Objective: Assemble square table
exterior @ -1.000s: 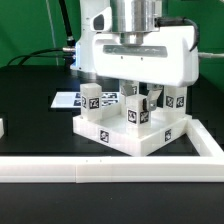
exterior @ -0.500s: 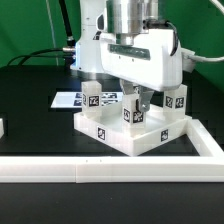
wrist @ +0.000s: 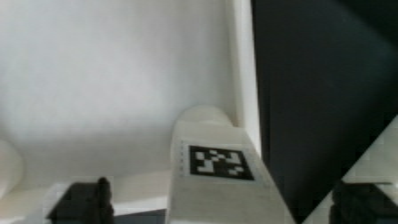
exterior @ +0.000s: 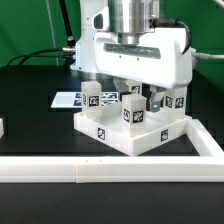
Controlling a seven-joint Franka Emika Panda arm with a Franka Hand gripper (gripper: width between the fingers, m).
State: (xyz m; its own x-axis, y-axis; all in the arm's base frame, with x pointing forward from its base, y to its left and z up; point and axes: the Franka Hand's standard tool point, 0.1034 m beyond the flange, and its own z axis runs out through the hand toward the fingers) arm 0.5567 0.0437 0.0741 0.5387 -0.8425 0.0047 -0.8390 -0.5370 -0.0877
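Observation:
The square table top (exterior: 112, 140) is a white rimmed tray lying on the black table. Several white tagged legs stand on it: one at the exterior view's left (exterior: 93, 98), one at the right (exterior: 177, 100), and one at the front middle (exterior: 133, 113). My gripper (exterior: 135, 98) hangs straight over the front middle leg, with a finger on each side of it. In the wrist view that leg (wrist: 221, 165) with its tag stands between my dark fingertips (wrist: 82, 200), with gaps on both sides. The gripper (wrist: 226, 196) is open. The white tray floor (wrist: 107, 90) fills the left part of that view.
The long white L-shaped rail (exterior: 90, 171) runs along the front and up the exterior view's right side (exterior: 210, 146). The marker board (exterior: 68, 100) lies behind the tray at the left. A small white part (exterior: 2, 127) shows at the left edge. Black cables lie at the back.
The hand turned about its upright axis over the front middle leg half a second ago and has turned partly back. The legs and the tray have turned a little.

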